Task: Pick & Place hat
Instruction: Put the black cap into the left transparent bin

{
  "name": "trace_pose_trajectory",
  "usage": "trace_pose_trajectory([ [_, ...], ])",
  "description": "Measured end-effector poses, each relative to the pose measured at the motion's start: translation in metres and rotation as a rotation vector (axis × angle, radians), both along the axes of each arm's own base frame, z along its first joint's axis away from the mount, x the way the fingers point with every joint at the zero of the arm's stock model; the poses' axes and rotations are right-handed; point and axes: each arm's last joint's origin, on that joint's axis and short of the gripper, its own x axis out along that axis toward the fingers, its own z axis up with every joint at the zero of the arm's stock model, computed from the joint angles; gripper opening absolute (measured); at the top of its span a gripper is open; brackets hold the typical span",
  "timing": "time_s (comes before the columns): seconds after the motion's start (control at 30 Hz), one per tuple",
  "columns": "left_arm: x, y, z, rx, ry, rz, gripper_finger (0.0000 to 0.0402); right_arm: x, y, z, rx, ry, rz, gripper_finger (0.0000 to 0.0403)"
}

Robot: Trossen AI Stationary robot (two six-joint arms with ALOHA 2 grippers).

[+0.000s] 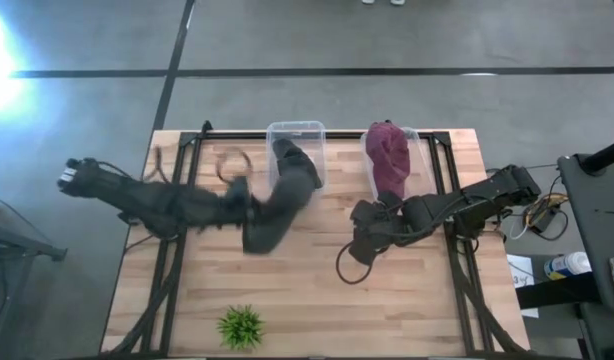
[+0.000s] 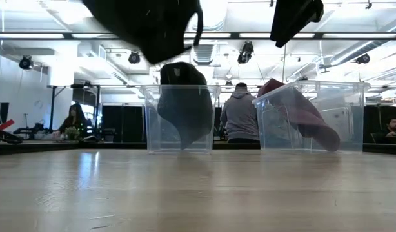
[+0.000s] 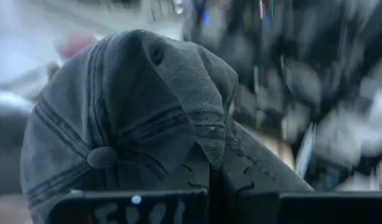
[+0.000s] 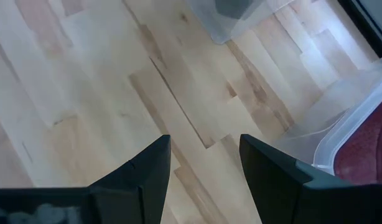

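Left gripper (image 3: 209, 180): was clamped on the dark grey cap (image 3: 135, 118), held above the table (image 1: 407, 300) beside the left clear bin (image 1: 309, 130).
Dark grey cap: was lifted clear of the wood; another dark hat (image 2: 184, 106) was seen inside that bin.
Right gripper (image 4: 203, 168): was partly open, nothing held, over bare table near the right bin (image 2: 343, 109).
Maroon hat (image 1: 389, 155): was lying in the right bin.

A small green plant (image 1: 241, 326) sits at the lower left of the wooden table (image 1: 317, 290), while people (image 2: 240, 116) stand beyond its far edge in the low view.
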Motion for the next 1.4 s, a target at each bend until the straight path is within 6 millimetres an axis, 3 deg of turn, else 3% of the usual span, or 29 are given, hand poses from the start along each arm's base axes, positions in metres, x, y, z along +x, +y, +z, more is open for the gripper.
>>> trace_pose_trajectory([
  [0.17,-0.008,0.029,0.048,0.119,-0.205,0.187,0.0001,0.0,-0.001,0.0,-0.021,-0.011,-0.014,0.0187],
  [0.3,-0.002,0.055,0.062,0.252,-0.194,0.308,0.0001,0.0,-0.001,0.001,-0.042,-0.024,-0.031,0.0187],
  [0.63,0.046,0.121,0.026,0.316,-0.028,0.358,0.0,0.001,-0.003,0.002,-0.062,-0.067,-0.098,0.0187],
  [0.8,0.052,0.144,0.009,0.316,0.059,0.394,0.0,0.001,-0.002,0.002,-0.059,-0.072,-0.1,0.0187],
  [1.1,0.046,0.156,0.004,0.31,0.08,0.393,0.0,0.002,-0.002,0.002,-0.078,-0.084,-0.106,0.0187],
  [1.4,0.054,0.16,-0.035,0.248,0.181,0.365,0.0,0.002,-0.003,0.002,-0.079,-0.089,-0.111,0.0187],
])
